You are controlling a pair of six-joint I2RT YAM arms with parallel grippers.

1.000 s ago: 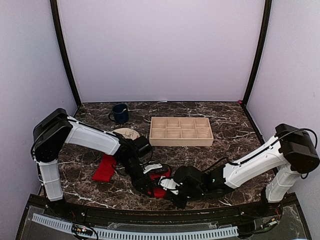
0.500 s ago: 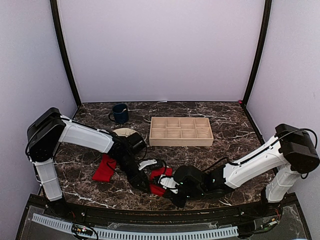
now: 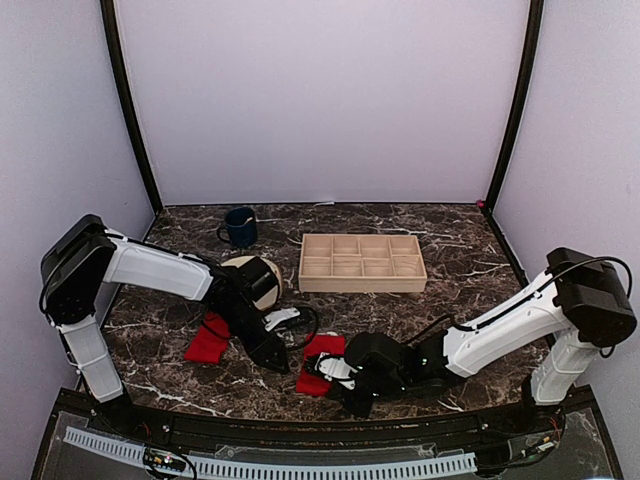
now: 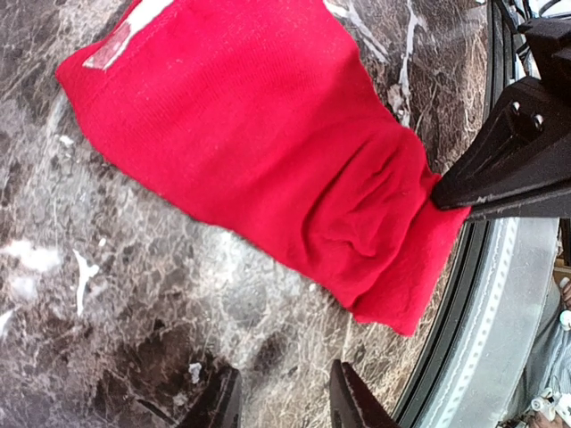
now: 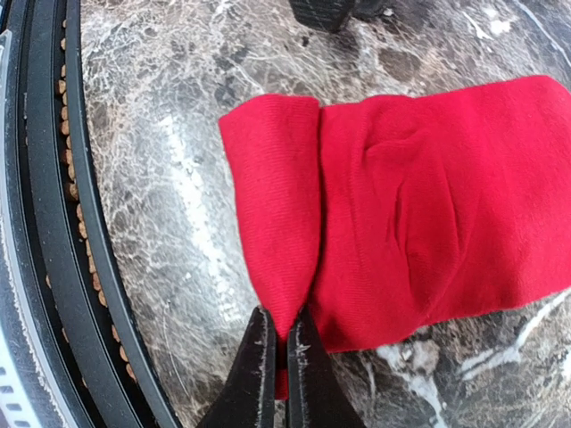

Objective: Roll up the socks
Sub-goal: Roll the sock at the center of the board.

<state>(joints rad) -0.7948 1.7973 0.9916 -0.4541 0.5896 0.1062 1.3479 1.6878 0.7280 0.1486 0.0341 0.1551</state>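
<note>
Near sock (image 5: 419, 196) on table (image 3: 470, 265), front centre; long axis 9-to-3 in right wrist view, folded end at 9 | right gripper (image 5: 280, 325) nearer, pinched tight on fold's corner | left gripper (image 4: 285, 397) part-open, empty; sock at its 12 | second sock (image 3: 208, 340) flat, apart at 9
</note>
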